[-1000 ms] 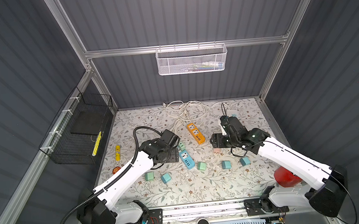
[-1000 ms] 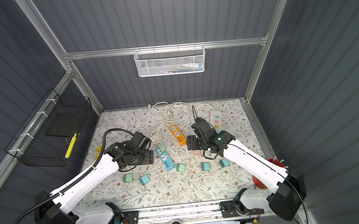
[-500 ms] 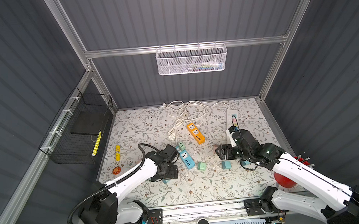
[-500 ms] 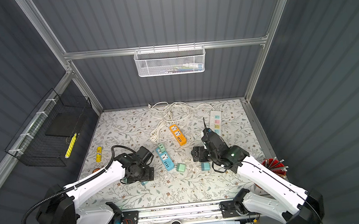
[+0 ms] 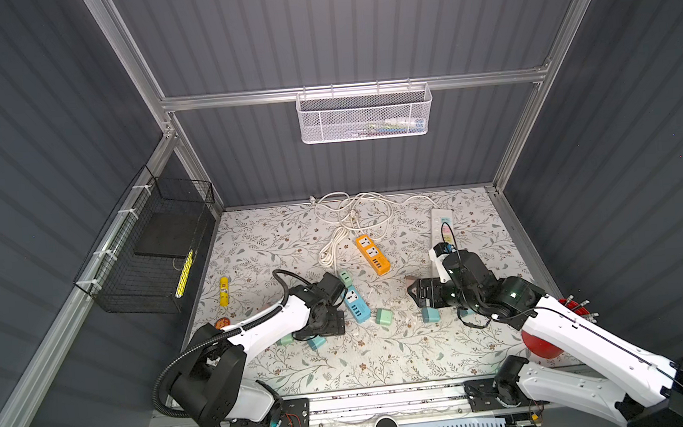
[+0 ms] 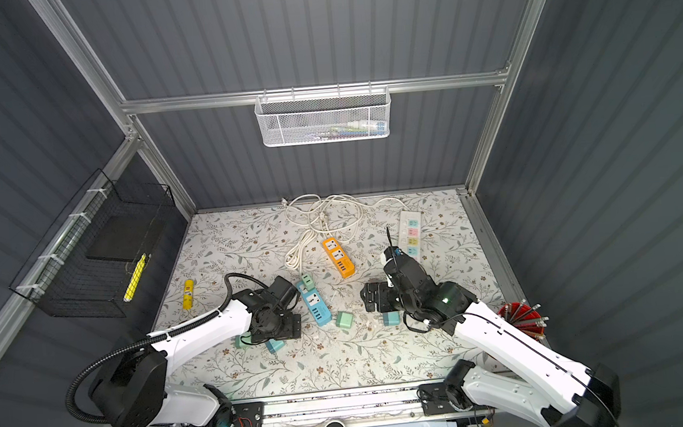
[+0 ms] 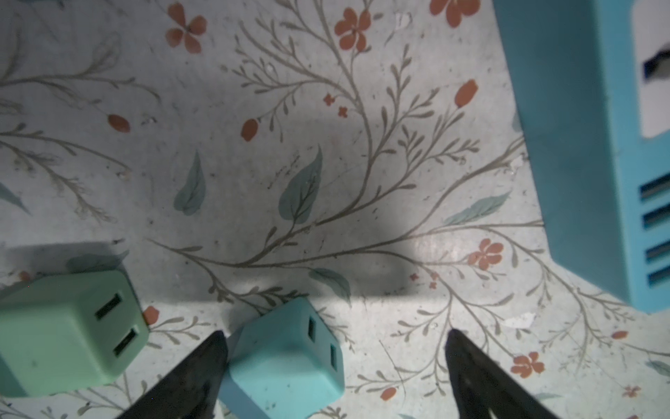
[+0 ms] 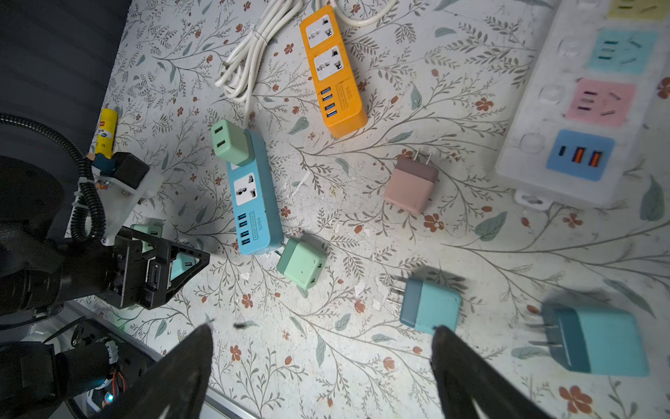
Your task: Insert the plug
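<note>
Left gripper [image 7: 334,333] gaped wide, holding nothing, teal plug [image 7: 286,359] between its jaws, against one; right gripper [image 8: 322,327] spread equally empty, blue plug [image 8: 431,308] just beside one jaw.

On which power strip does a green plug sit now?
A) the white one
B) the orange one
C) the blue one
C: in the right wrist view the green plug sits on one end of the blue power strip; the orange strip and the white strip show none.

floral mat [image 5: 271,236], blue strip [image 5: 356,305], orange strip [image 5: 372,254]
</note>
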